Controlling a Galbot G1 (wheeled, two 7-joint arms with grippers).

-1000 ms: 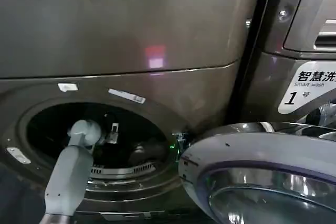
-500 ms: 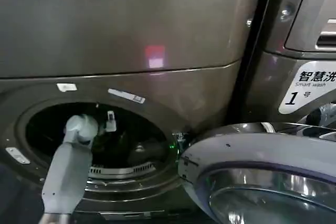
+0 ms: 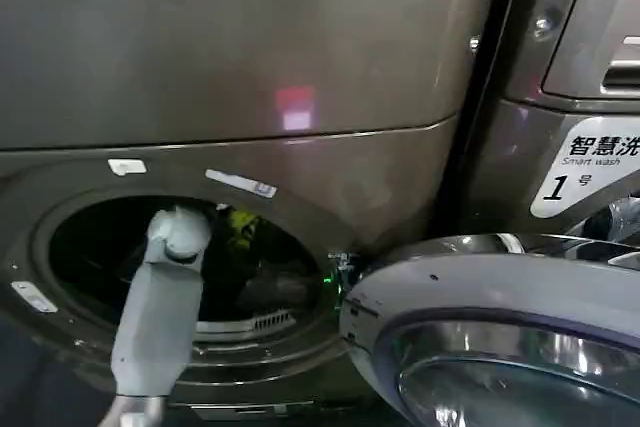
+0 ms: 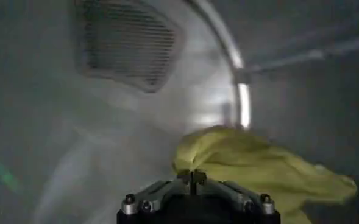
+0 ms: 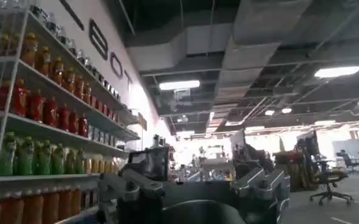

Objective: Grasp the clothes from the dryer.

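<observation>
Lifting: judged from the yellow cloth hanging off the tool inside the drum, the step in hand looks like the pull-out after the grasp.
Left arm: enters the dryer (image 3: 250, 77) through the left half of the porthole, wrist up near the upper rim.
Left gripper (image 3: 232, 225): inside the drum just under the porthole's upper edge; in the left wrist view the left gripper's fingers (image 4: 193, 178) meet at the tip, closed down with yellow fabric pinched between them.
Clothes (image 4: 261, 167): a bright yellow-green piece held at the fingertips, the rest draping away from them and clear of the drum wall; in the head view it shows as a yellow patch at the top middle of the opening.
Other clothes: a dark lump lies low in the drum toward the right side of the porthole; I cannot tell what piece it is.
Door (image 3: 500, 332): swung wide open at the dryer's lower right corner, glass facing the head camera, apart from the arm.
Right gripper (image 5: 194, 195): parked away from the dryer, facing a room with shelves of bottles; fingers spread, nothing in them.
Next move: likely calls for drawing the arm straight back through the opening, keeping the grip tight and the trailing cloth off the rim.
Risk: the loose end could snag on the porthole's edge.
</observation>
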